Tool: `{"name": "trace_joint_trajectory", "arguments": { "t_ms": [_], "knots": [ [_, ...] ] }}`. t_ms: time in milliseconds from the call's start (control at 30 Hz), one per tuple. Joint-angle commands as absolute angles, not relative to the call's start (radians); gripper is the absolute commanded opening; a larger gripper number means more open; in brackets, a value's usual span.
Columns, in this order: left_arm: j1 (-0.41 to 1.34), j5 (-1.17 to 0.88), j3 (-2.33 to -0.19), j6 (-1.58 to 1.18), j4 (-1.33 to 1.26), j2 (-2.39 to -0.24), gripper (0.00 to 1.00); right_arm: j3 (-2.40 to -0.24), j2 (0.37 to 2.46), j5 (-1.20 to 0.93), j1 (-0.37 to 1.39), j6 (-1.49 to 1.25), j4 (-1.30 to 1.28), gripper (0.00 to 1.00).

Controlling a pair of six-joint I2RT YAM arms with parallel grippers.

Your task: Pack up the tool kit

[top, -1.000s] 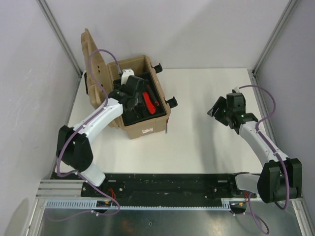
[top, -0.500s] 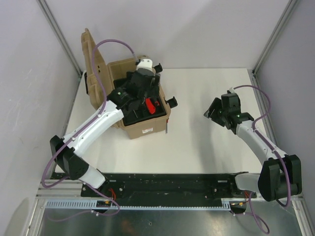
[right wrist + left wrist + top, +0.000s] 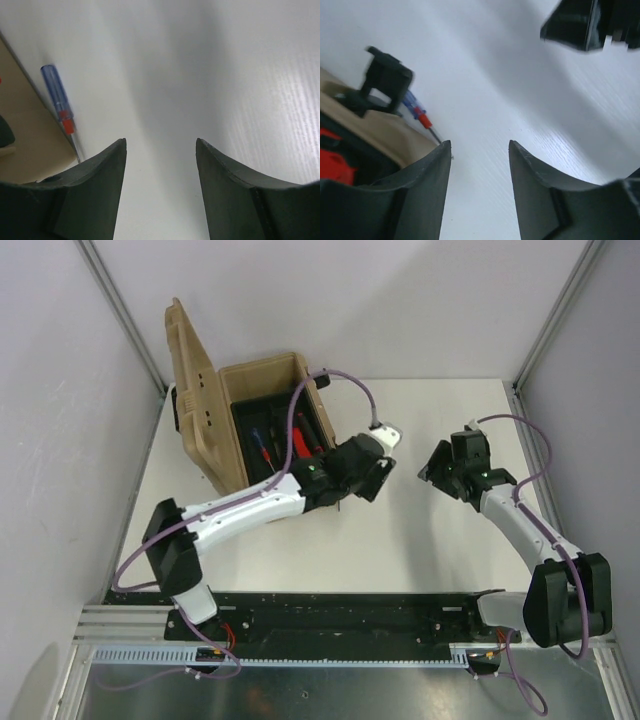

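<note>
- The left gripper (image 3: 480, 150) hangs above the white table (image 3: 520, 100) with its jaws partly apart and nothing between them.
- The tan toolbox (image 3: 258, 372) stands open just to this gripper's left, with red-handled tools (image 3: 308, 437) in its black tray (image 3: 242, 417).
- A blue-red screwdriver (image 3: 59, 102) lies on the table just beside the box's wall, ahead and left of the right gripper (image 3: 160, 145).
- The right gripper is also about half open and empty, and it is apart from the left gripper.
</note>
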State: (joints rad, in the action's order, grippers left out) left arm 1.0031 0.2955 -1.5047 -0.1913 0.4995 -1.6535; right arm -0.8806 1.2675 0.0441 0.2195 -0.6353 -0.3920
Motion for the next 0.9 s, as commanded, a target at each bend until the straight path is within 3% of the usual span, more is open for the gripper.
{"name": "trace_joint_trajectory", "arguments": {
  "t_ms": [0,333,867],
  "knots": [
    [1.056,0.284,-1.472,-0.123,0.415,-1.703,0.53,-0.879,1.226,0.085,0.169,-0.621,-0.433,0.61],
    [1.025,0.518,-1.455,-0.165,0.389,-1.865,0.42,-0.849,1.204,0.057,0.12,-0.61,-0.441,0.6],
    [0.813,0.572,-1.382,-0.283,0.43,-1.833,0.42,-0.844,1.216,0.041,0.1,-0.601,-0.428,0.6]
  ]
}}
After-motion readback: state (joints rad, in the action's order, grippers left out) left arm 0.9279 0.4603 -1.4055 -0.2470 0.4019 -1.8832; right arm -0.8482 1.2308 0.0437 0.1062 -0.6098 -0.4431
